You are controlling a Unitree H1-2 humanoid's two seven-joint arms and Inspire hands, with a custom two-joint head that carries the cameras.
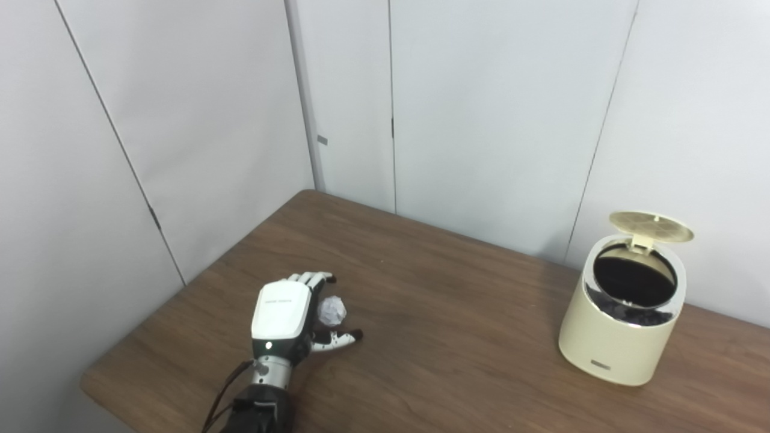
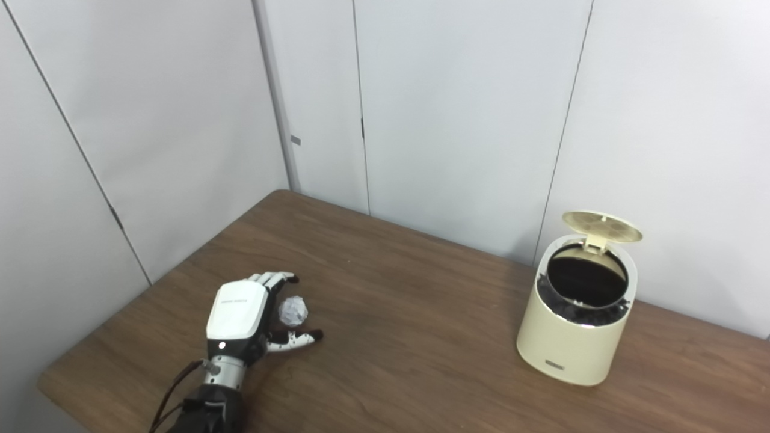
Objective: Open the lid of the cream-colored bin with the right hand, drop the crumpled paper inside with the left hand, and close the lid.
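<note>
Bin: cream-colored bin [image 1: 619, 328] upright on the right side of the brown table [image 1: 457, 337], close to the back wall panels.
Lid: round lid [image 1: 651, 226] hinged up at the rear rim, standing open, underside facing forward.
Bin contents: dark liner visible inside the mouth; interior too dark to tell what it holds.
Paper: crumpled paper [image 1: 331, 310] on the tabletop at the left, well apart from the bin.
Left hand: left hand [image 1: 283, 319] rests at the paper, fingers [image 1: 311, 278] curled over its far side, thumb out along its near side; spread, not clamped on it.
Right hand: out of view.
Edges: left hand near the table's left edge.
Open room: bare wood between paper and bin.
</note>
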